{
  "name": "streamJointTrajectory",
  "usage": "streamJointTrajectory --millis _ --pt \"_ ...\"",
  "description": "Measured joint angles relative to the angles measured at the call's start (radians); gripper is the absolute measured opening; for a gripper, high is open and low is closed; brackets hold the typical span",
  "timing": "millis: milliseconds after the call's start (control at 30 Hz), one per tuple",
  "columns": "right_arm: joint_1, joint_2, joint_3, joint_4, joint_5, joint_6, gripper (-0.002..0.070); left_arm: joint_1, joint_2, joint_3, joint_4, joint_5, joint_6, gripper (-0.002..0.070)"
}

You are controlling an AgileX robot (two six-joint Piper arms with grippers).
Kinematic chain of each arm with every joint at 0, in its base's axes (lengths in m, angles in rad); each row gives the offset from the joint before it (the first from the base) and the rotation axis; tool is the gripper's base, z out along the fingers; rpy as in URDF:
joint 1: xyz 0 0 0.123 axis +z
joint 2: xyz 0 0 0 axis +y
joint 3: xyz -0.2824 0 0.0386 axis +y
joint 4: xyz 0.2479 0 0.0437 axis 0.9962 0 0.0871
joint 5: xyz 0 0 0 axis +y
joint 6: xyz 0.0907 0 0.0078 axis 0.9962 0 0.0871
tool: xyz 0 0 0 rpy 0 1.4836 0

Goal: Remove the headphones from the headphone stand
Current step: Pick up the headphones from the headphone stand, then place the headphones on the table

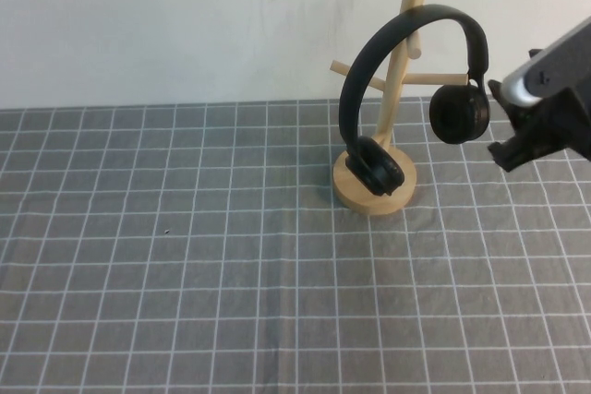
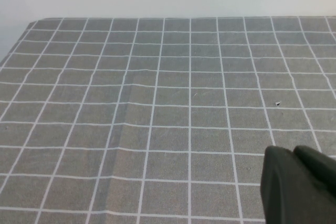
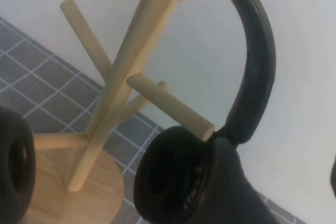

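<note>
The right gripper (image 1: 503,131) hovers at the right edge of the high view, above the grey checked cloth (image 1: 185,274), with the headphones (image 1: 406,89) just beside it on its left. Its fingers are spread. The nearest ear cup (image 1: 459,113) hangs almost touching the gripper's tip, though contact is unclear. The black headband (image 1: 411,29) arches away from the gripper over the top of the stand (image 1: 392,149); the far ear cup (image 1: 374,166) hangs above the stand's round base (image 1: 351,193). In the right wrist view, the near cup (image 3: 173,177) sits close up, with a peg (image 3: 168,104) of the stand ending right at it. The left gripper (image 2: 296,190) shows only as a dark shape over bare cloth in its wrist view, well apart from the stand; its state cannot be told.
</note>
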Motion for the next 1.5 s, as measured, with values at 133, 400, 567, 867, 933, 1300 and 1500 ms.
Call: streamJointTrajectory --millis 133,400,567,867,933,1300,1500 --pt "0.0 0.05 -0.025 -0.064 -0.002 0.103 0.04 0.0 0.0 0.0 0.0 0.0 0.0 -0.0004" --pt "-0.011 0.124 -0.143 -0.094 0.051 0.105 0.0391 0.0 0.0 0.0 0.0 0.0 0.0 -0.0004" --pt "-0.032 0.206 -0.245 -0.094 0.089 0.11 0.0389 0.0 0.0 0.0 0.0 0.0 0.0 -0.0004" --pt "-0.03 0.251 -0.318 -0.125 0.166 0.109 -0.0006 0.0 0.0 0.0 0.0 0.0 0.0 -0.0004" --pt "-0.03 0.221 -0.318 -0.125 0.177 0.1 -0.0007 0.0 0.0 0.0 0.0 0.0 0.0 -0.0004" --pt "-0.03 -0.112 -0.316 -0.121 0.499 0.081 -0.0006 0.0 0.0 0.0 0.0 0.0 0.0 -0.0004" --pt "-0.032 -0.236 -0.312 -0.165 0.917 0.307 -0.0007 0.0 0.0 0.0 0.0 0.0 0.0 -0.0004"
